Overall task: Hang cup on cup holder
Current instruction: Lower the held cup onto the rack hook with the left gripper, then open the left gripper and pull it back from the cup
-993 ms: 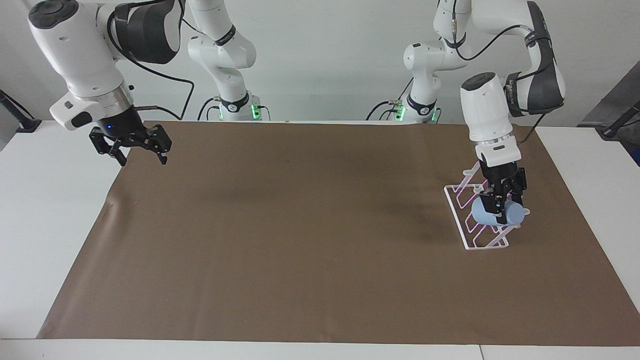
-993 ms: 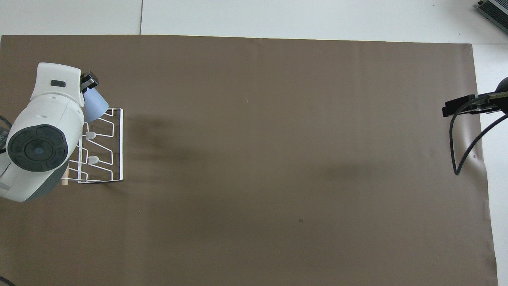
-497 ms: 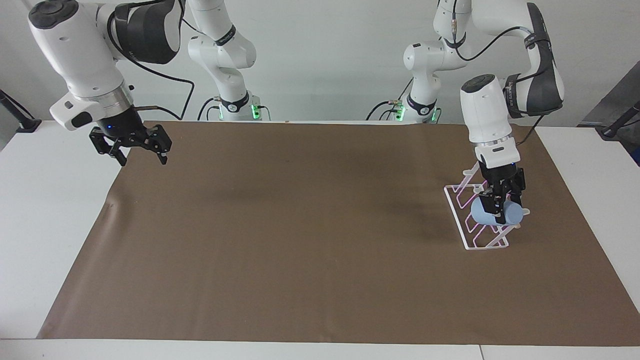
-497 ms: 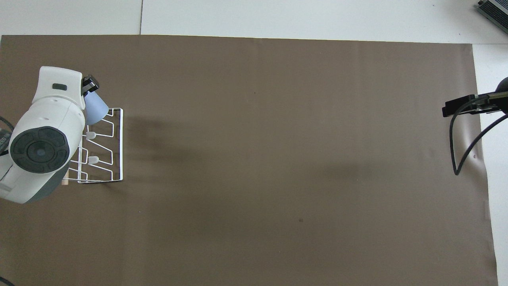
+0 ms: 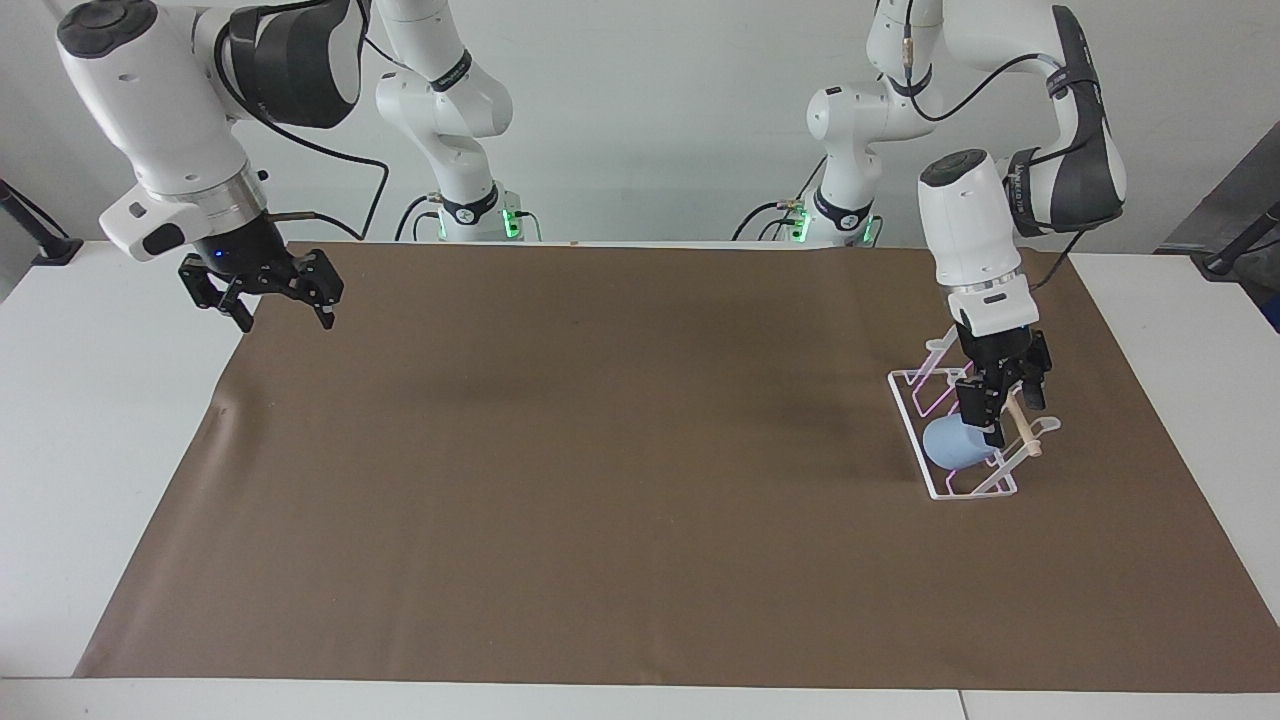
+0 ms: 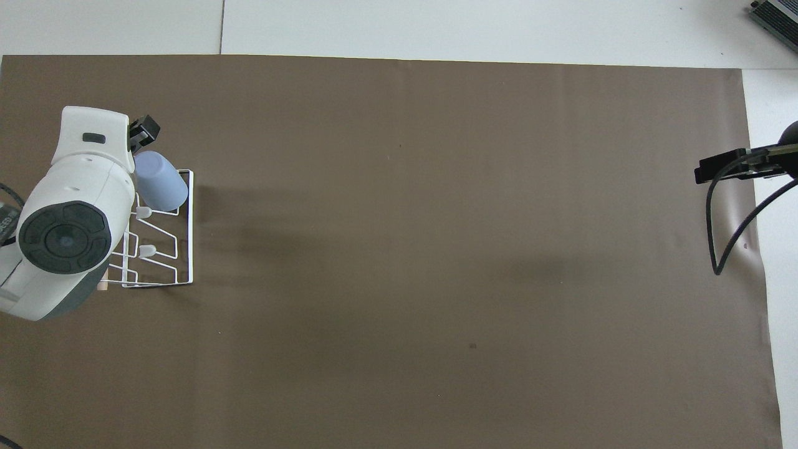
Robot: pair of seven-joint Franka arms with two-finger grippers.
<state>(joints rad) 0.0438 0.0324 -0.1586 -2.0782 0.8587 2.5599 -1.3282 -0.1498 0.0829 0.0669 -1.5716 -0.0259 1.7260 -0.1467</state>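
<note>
My left gripper (image 5: 1003, 412) open just above cup (image 5: 953, 445); cup sits tilted on cup holder (image 5: 938, 490) peg. Right gripper (image 5: 283, 301) open, waiting.

Light-blue cup (image 5: 953, 444) rests tilted on white cup holder (image 5: 915, 420).

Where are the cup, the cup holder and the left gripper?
cup (image 5: 950, 445), facing view, on its blue side wall.
cup holder (image 6: 190, 231), overhead view, on the base's wire edge.
left gripper (image 5: 1003, 422), facing view, between its fingertips.
</note>
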